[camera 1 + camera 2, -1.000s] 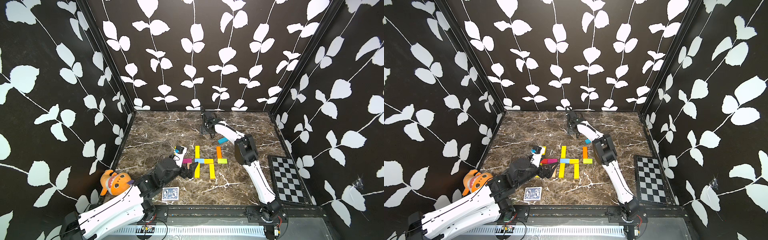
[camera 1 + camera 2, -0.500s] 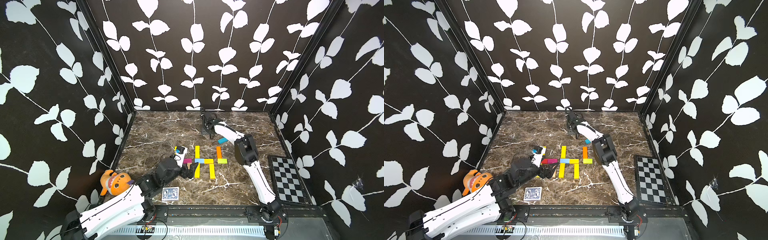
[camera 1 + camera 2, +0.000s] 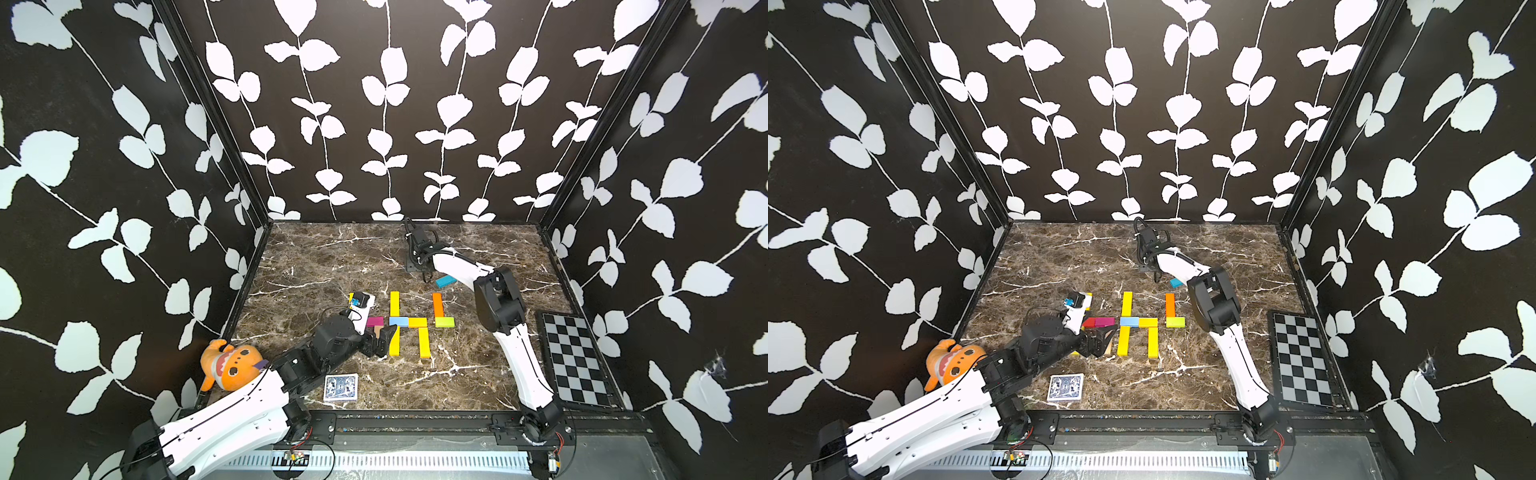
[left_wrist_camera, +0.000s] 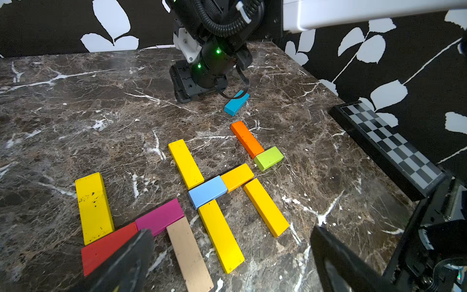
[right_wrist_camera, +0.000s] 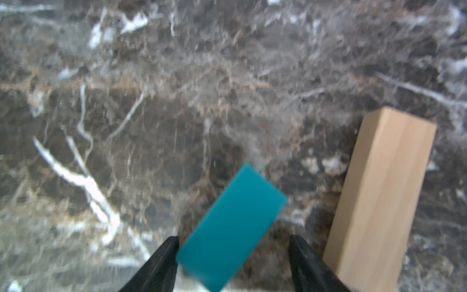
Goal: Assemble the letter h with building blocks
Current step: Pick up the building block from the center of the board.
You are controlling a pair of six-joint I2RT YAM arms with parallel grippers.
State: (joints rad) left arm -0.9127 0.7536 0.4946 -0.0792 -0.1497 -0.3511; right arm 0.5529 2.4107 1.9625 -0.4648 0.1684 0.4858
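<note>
Status: a full h (image 3: 406, 322) lies flat mid-table in both top views. Two yellow bars in line, parted by the light blue bar's end, make the stem, a light blue and an orange-yellow bar the crossbar, one yellow bar the leg; the joints look close. To one side sits a second figure (image 4: 159, 217) of yellow, red, pink and tan bars. On the other side an orange bar (image 4: 246, 139) meets a green bar (image 4: 268, 158) in an L, judged an unfinished third letter. Step in hand, as judged: fetching the next piece for that L. Right gripper (image 5: 233, 239) is down at the far side of the table (image 3: 332, 257), behind the letters, its fingers bracketing a teal block (image 5: 235, 222) that sits skewed between them. One finger appears to meet its edge and a gap shows at the other, but the picture is blurred, so a pinch cannot be told. A tan block (image 5: 379, 197) is just beside, outside the jaws. Left gripper (image 3: 381, 338) hangs low by the foot of the h, jaws spread wide, empty. Next move calls for a firm squeeze on the teal block, a straight lift clear of the tan block, then a carry to the green bar's free end without brushing the h.
</note>
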